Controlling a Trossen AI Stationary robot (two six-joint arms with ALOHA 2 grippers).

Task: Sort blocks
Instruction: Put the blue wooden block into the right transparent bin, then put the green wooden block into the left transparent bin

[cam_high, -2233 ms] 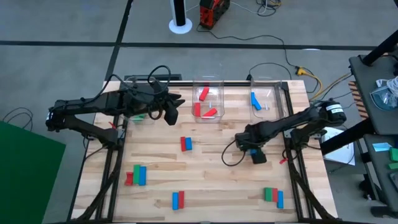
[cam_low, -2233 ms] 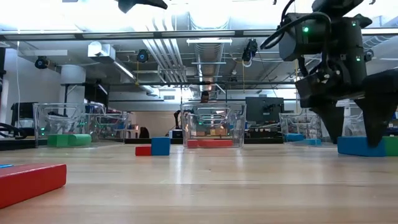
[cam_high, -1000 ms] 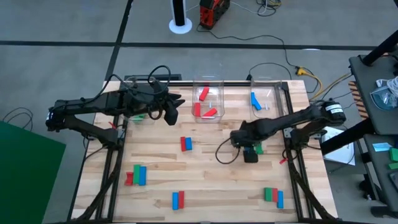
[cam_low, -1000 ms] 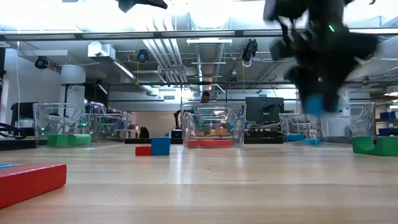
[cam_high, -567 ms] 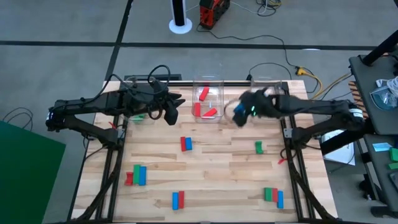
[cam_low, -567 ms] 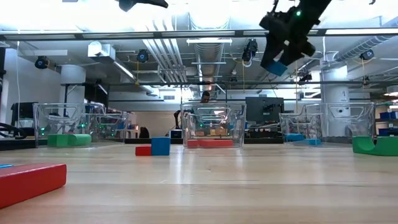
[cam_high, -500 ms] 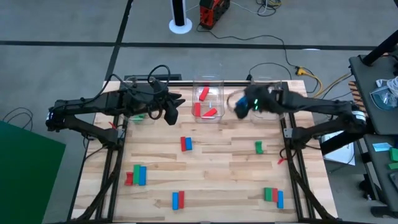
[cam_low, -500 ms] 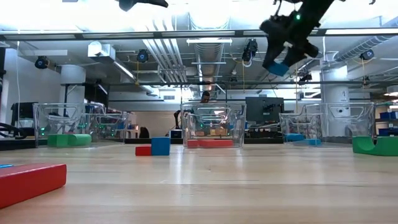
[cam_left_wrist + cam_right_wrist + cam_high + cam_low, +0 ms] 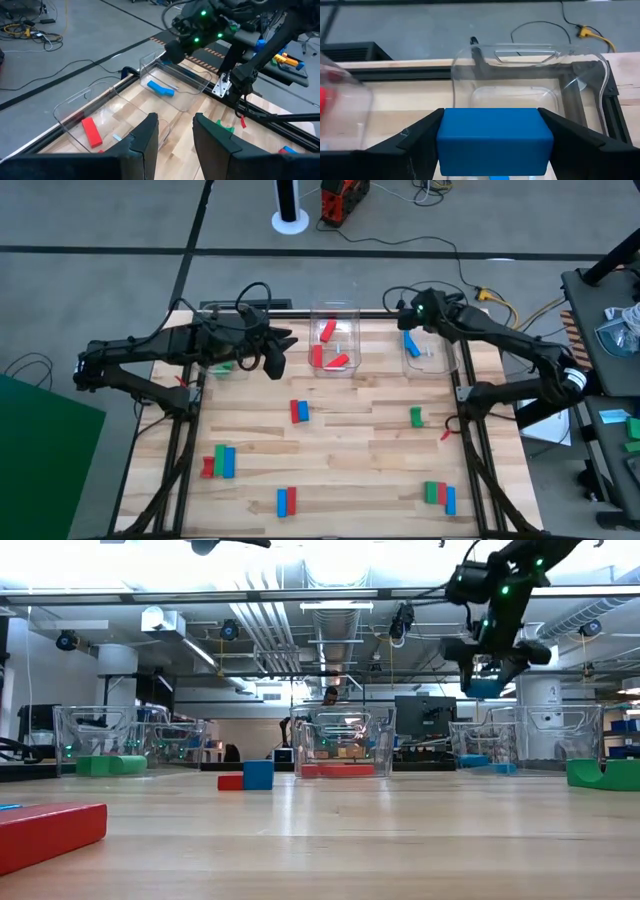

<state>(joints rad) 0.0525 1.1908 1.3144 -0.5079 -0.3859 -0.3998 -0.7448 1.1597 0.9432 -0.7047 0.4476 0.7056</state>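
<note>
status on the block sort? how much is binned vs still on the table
Done: red blocks lie in the middle bin, one blue block in the right bin, green in the left bin. In hand: the right gripper holds a blue block above the right bin. Left: a lone green block and four mixed clusters on the table. The left gripper waits near the left bin.

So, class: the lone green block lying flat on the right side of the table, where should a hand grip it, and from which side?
Grip the green block across its narrow width, on the two long side faces, coming straight down from above. It lies flat on the table with nothing touching it, so both long sides look free.
</note>
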